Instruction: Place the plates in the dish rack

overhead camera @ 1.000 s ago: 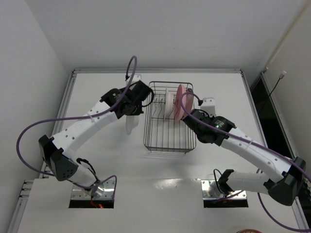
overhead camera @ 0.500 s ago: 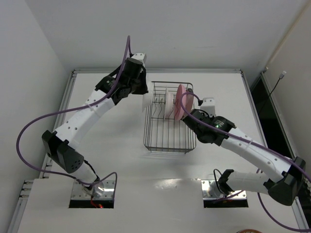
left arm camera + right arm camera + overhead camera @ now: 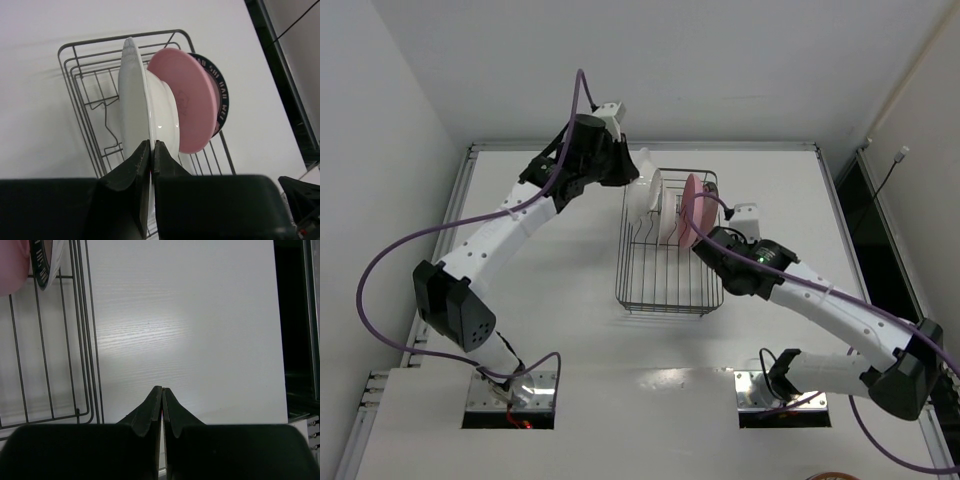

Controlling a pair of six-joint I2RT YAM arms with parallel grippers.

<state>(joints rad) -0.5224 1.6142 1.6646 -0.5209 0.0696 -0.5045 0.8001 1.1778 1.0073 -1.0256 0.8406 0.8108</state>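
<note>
The grey wire dish rack [image 3: 670,285] [image 3: 80,90] holds three plates on edge at its far end. These are a whitish one [image 3: 167,115], the pink one [image 3: 692,205] [image 3: 185,95] and the dark-rimmed one [image 3: 222,100] [image 3: 42,265]. My left gripper [image 3: 630,178] [image 3: 151,150] is shut on the rim of another whitish plate [image 3: 642,190] [image 3: 134,100]. It holds that plate upright over the rack, just left of the racked whitish plate. My right gripper [image 3: 705,238] [image 3: 162,389] is shut on nothing. It hangs over bare table beside the rack's right side.
The rack's near half shows only bare wires and tines [image 3: 665,270]. A raised rim [image 3: 640,146] borders the white table, with walls close behind and to the left. Both arm bases [image 3: 510,395] sit at the near edge.
My left arm has swung the whitish plate from the table left of the rack up and rightward, over the rack's far end. The right arm has hardly moved.
</note>
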